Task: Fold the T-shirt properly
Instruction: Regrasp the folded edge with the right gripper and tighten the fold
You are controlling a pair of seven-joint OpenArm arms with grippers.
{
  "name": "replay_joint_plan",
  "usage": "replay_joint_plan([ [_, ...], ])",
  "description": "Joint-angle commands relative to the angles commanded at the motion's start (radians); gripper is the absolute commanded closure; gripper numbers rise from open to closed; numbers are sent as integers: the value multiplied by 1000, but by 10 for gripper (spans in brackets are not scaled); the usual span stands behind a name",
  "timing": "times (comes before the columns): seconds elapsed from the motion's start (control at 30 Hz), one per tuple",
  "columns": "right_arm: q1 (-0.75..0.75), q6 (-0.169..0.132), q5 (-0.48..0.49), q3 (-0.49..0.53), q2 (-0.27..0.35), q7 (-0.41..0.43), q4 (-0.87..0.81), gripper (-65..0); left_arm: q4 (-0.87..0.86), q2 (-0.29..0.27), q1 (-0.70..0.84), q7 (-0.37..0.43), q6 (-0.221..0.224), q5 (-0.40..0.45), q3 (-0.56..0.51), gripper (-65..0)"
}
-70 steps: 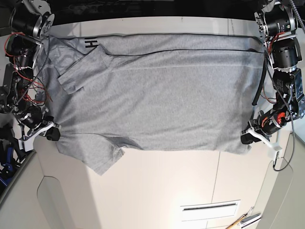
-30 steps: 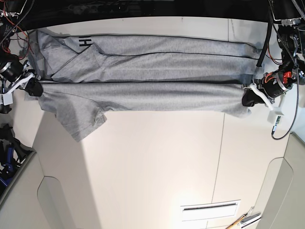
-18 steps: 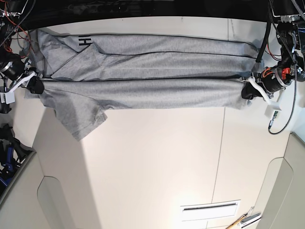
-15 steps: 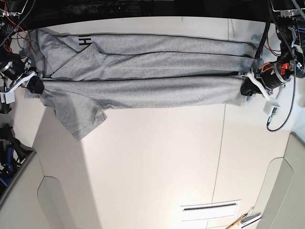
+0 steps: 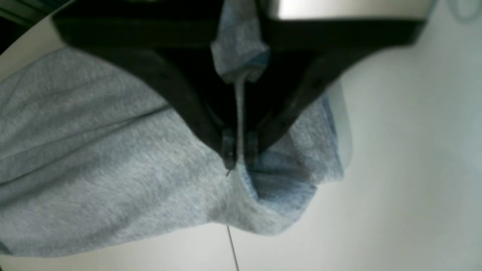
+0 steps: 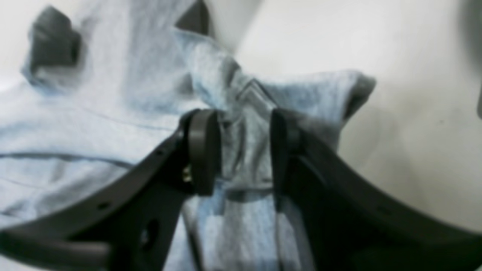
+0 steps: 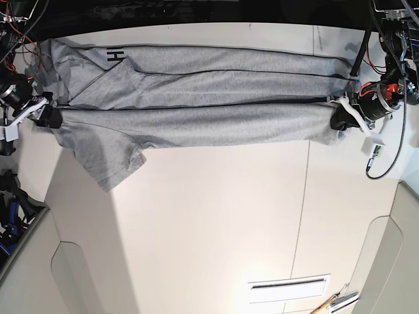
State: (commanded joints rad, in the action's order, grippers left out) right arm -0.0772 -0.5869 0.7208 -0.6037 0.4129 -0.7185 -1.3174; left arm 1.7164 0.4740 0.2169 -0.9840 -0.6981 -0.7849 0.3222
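Pinching a thin ridge of soft heather-grey cotton between the closed jaws of the left gripper (image 5: pixel 240 150), at one end of the T-shirt (image 7: pixel 216 125). Holding the jaws of the right gripper (image 6: pixel 245 148) narrowly parted at the other end, with bunched, creased fabric showing between the blurred fingertips. Stretching the T-shirt across the far part of the smooth, pale table (image 7: pixel 209 222) in a long, wide band, between and beneath both grippers. Layering long horizontal folds one in front of another, with dark shadow lines beneath the overlaps. Spreading a loose, tapering flap (image 7: pixel 108 163) from the band near the right gripper, towards the base view's lower edge. Showing a small black letter (image 7: pixel 116 55) on the grey knit near the far edge. Curling a rounded, bluish-grey corner of cloth just beside the left gripper's tips. Running a thin, dark seam through the tabletop near that corner.
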Motion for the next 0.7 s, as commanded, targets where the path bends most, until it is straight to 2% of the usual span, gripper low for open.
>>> replay_joint_plan([
  [0.07,10,0,24,-43,0,50,-1,-236,0,0,0,0,0,0,0,0],
  [0.17,59,0,12,-85,-1,72,-1,-236,0,0,0,0,0,0,0,0],
  [0.27,119,4,-46,-82,-6,88,-1,-238,0,0,0,0,0,0,0,0],
  [0.33,153,11,-84,-78,-15,99,0,-282,0,0,0,0,0,-3,0,0],
  [0.43,178,15,-110,-34,-18,138,22,-348,0,0,2,0,0,-11,0,0],
  [0.63,295,14,-196,134,-17,259,240,-348,0,0,2,11,0,-11,0,0],
  [0.7,353,14,-202,187,-17,263,324,-348,0,0,2,10,0,-11,0,0],
])
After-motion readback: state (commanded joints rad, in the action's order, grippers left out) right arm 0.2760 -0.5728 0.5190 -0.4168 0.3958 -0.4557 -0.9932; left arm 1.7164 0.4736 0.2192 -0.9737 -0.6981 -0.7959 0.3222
